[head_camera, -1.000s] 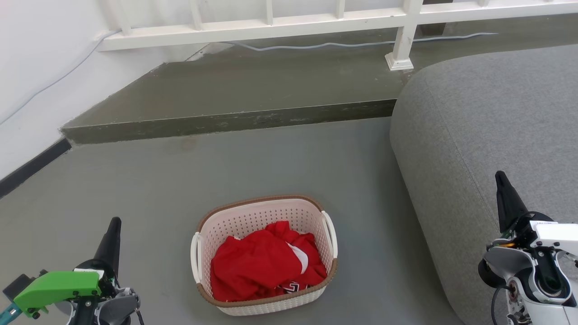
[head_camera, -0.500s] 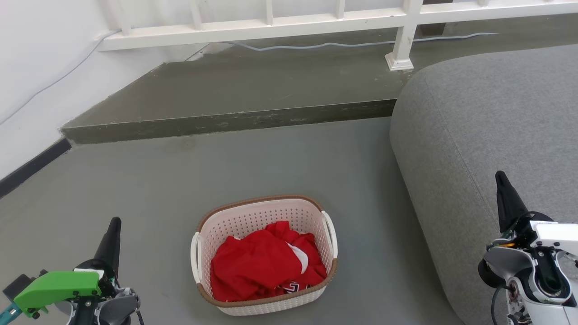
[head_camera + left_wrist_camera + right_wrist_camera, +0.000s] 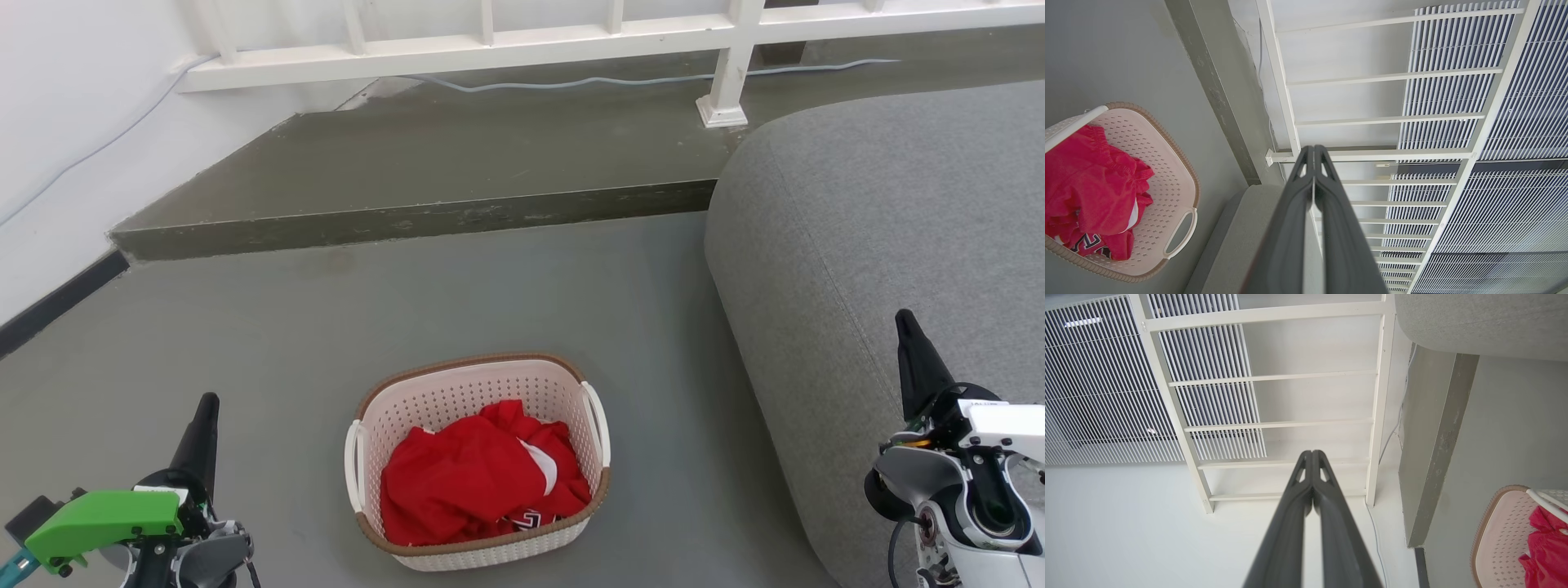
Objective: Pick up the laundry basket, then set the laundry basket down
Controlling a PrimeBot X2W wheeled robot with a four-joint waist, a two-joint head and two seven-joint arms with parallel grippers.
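1. You see the grey floor (image 3: pixel 490 286) across the middle and lower left of the head view.
2. A grey upholstered sofa (image 3: pixel 882 229) takes up the right side of that frame, its rounded edge curving down toward the lower right.
3. A darker raised step (image 3: pixel 457 155) runs across the upper part, with a white railing (image 3: pixel 571 37) along the top edge and a pale cable (image 3: pixel 620 80) lying just below it.
4. The laundry basket (image 3: pixel 465 390) sits upright on the floor at lower centre, between your two claws and apart from both. Near the sofa, it does not touch it. Its brown rim and both white side handles are in plain sight.
5. A crumpled red garment (image 3: pixel 465 482) with a bit of white lies inside the basket, below the rim.
6. Your left claw (image 3: pixel 207 402) rises at the lower left. In the left wrist view its fingers (image 3: pixel 1327 212) are pressed together, holding nothing.
7. Your right claw (image 3: pixel 904 322) rises at the lower right, in front of the sofa. The right wrist view shows its fingers (image 3: pixel 1331 522) likewise pressed together and empty.
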